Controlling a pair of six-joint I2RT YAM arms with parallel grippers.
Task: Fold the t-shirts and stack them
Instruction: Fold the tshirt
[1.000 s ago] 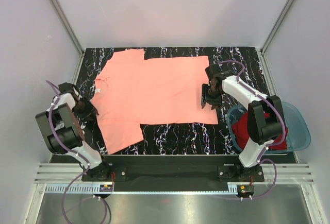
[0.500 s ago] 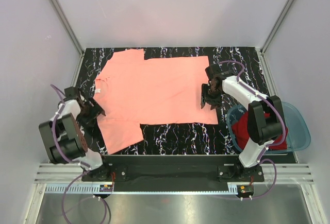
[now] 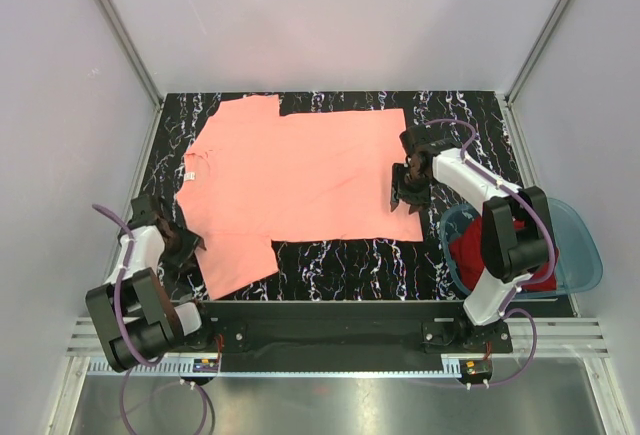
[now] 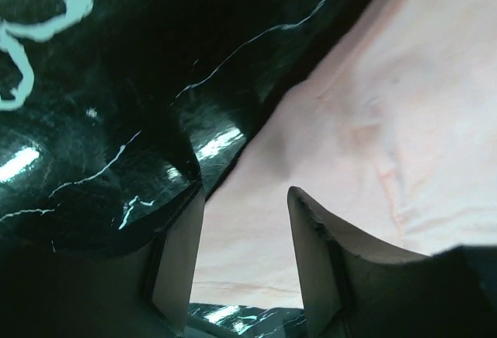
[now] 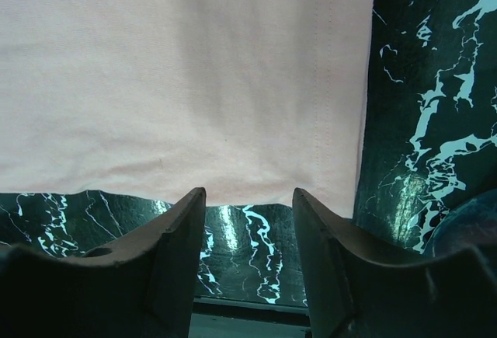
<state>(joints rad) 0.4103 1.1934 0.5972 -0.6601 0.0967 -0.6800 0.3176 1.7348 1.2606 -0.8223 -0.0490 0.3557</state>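
Left end effector (image 4: pixel 247 194) and right end effector (image 5: pixel 248 194) gape over opposite edges of the pink t-shirt (image 3: pixel 300 170).

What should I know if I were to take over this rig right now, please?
Left claw: open, low over the near-left sleeve edge of the pink shirt, holding nothing.
Right claw: open, at that shirt's hem on the right, holding nothing.
The pink shirt lies spread flat on the table. The red shirt sits bunched in the basin at the right.
Done: pink shirt laid out, no fold yet.
Left: fold it, take out and fold the red shirt, stack both.
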